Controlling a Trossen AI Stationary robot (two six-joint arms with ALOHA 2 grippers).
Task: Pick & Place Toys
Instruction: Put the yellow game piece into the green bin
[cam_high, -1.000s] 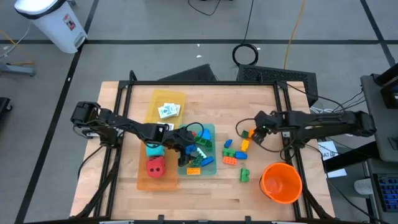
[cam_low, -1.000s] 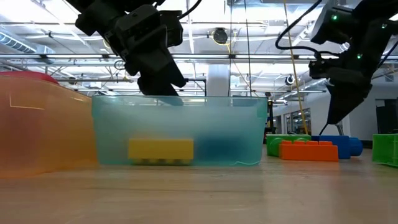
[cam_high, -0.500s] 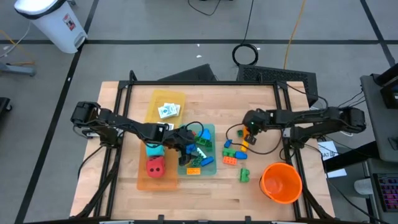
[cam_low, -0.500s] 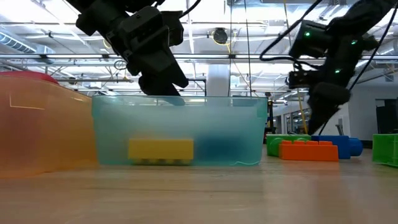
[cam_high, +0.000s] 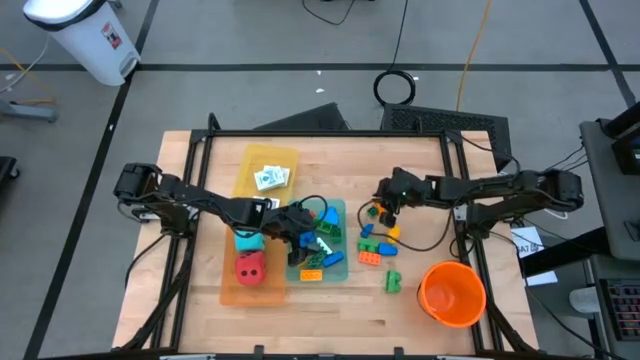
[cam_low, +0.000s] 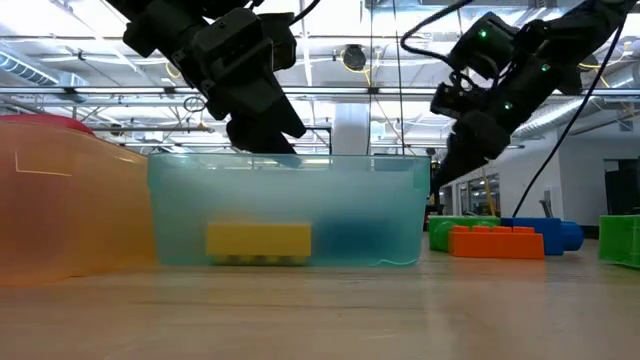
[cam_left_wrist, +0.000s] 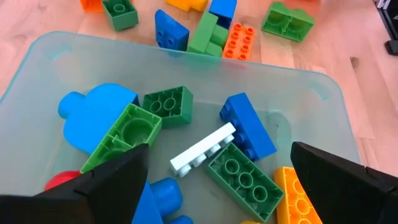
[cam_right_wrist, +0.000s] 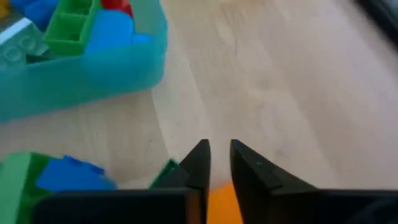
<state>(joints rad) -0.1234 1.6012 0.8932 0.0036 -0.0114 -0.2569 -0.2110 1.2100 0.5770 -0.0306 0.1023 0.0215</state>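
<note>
From above, the left arm reaches in low across the table, its left gripper (cam_high: 296, 232) poised over the teal tray (cam_high: 338, 262), which holds a jumble of bricks. The right arm stretches in from the far side, its right gripper (cam_high: 378, 212) beside a cluster of loose bricks (cam_high: 378, 240) lying on the wooden table (cam_high: 430, 170) between the tray and the orange bucket (cam_high: 452, 293). At table height, the left gripper (cam_low: 262, 140) hangs at the tray's rim and the right gripper (cam_low: 445, 165) is raised, tilted toward the tray. The left wrist camera shows its fingers (cam_left_wrist: 106, 183) spread wide above a white brick (cam_left_wrist: 203, 149) lying among green and blue ones. The right wrist camera shows its fingers (cam_right_wrist: 199, 163) nearly together, with an orange brick (cam_right_wrist: 222, 202) on the table below them.
</note>
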